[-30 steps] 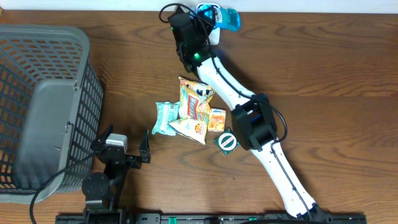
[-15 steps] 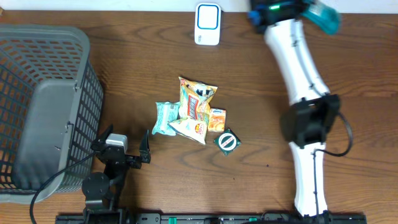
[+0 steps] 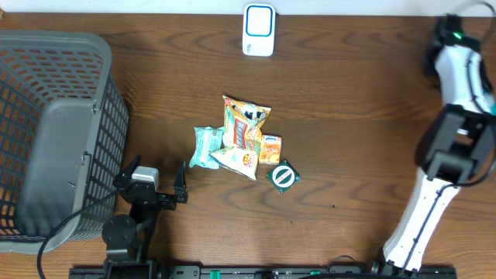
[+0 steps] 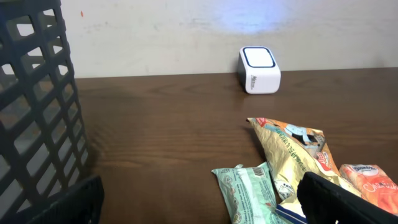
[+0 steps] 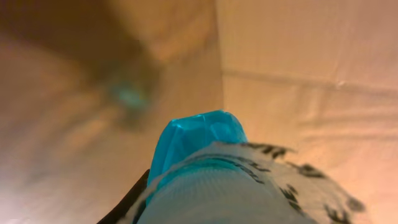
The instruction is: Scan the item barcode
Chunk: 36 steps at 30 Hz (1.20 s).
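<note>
The item [image 5: 199,134], blue at its tip and white with black print lower down, fills the bottom of the right wrist view. My right gripper [image 5: 208,208] is shut on it, and one dark finger [image 5: 124,205] shows at its left. Overhead, the right arm [image 3: 457,54] reaches to the far right edge, where the item is hidden. The white scanner [image 3: 258,29] with a blue ring stands at the back centre, and shows in the left wrist view too as the scanner [image 4: 259,70]. My left gripper [image 3: 155,178] rests open at the front left, with nothing between its fingers.
A pile of snack packs lies mid-table: a yellow chip bag [image 3: 244,128], a green pack [image 3: 208,147], an orange pack [image 3: 270,149] and a round green piece [image 3: 283,176]. A grey basket [image 3: 108,93] fills the left side, close beside my left gripper.
The right arm has swung from above the scanner at the back centre over to the far right edge, carrying the item. The left arm has not moved.
</note>
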Each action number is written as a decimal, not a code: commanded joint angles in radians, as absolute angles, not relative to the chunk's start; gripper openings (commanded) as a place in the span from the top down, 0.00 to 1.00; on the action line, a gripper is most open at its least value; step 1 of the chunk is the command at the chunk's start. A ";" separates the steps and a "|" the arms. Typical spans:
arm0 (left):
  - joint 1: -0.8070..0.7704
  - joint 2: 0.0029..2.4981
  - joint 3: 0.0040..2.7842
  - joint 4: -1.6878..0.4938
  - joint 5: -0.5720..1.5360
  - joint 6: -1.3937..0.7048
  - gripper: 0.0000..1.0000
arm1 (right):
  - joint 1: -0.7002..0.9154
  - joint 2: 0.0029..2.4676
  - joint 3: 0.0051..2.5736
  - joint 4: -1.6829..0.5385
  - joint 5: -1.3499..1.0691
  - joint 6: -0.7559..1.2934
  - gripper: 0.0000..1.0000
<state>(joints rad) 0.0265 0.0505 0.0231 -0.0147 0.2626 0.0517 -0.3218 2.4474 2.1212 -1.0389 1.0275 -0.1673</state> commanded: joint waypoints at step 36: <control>0.031 0.050 0.004 -0.044 0.268 0.047 0.02 | 0.184 1.908 2.129 -1.521 -0.102 0.021 0.01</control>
